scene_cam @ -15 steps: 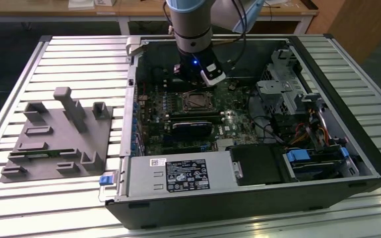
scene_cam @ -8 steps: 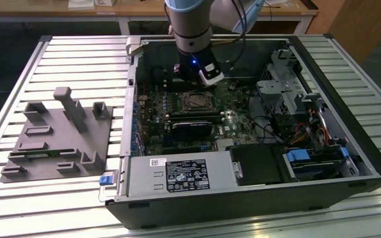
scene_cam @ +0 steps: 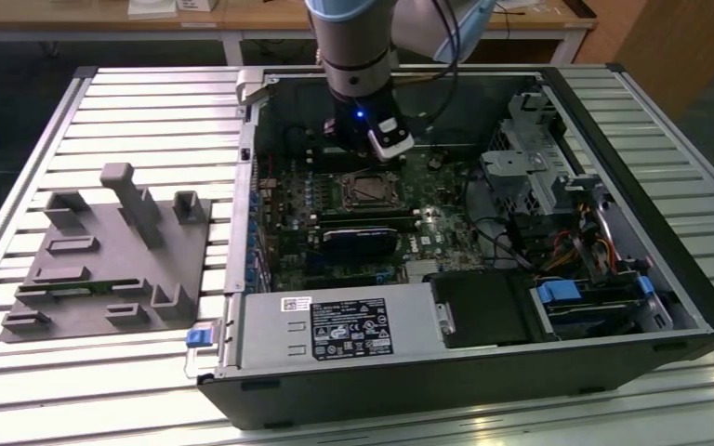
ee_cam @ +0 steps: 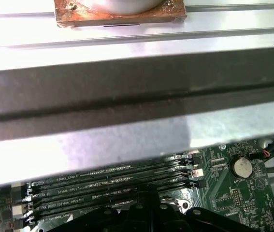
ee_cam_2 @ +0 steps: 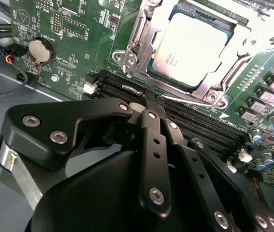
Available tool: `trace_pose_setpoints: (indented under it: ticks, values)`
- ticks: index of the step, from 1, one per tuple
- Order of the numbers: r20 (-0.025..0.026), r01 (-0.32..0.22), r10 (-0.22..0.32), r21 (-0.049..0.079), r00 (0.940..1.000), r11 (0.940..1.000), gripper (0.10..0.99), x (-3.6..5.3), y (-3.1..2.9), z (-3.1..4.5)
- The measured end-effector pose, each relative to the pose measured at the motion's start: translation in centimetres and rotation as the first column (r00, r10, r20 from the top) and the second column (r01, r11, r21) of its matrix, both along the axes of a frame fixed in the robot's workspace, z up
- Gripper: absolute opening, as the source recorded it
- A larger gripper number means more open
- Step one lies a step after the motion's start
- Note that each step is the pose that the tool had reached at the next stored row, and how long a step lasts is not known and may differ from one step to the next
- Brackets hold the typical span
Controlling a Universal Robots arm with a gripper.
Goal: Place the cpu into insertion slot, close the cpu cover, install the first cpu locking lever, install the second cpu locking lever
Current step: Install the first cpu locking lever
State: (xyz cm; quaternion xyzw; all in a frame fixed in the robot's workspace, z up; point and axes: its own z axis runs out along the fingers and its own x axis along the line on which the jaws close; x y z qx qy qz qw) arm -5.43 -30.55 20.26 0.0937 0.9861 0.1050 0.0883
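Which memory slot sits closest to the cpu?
The outermost memory slot, running right beside the cpu cover; the others lie farther off, toward the gripper.

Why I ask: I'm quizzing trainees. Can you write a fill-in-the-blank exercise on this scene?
1. The cpu lies under the cpu cover on a ____ circuit board.
2. The cpu cover is ____, not raised.
3. The gripper hovers nearest the long black ____ slots.
Missing words: green; closed; memory.
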Motion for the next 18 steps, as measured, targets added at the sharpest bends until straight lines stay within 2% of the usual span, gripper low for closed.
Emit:
trace_pose_setpoints:
  ticks: [7, 18]
  values:
    - [0.0, 0.024, -0.024, -0.001, 0.9997, 0.9997, 0.106, -0.14, 0.11, -0.17]
    - [0.0004, 0.05, -0.05, -0.013, 0.9988, 0.9987, 0.106, -0.15, 0.11, -0.52]
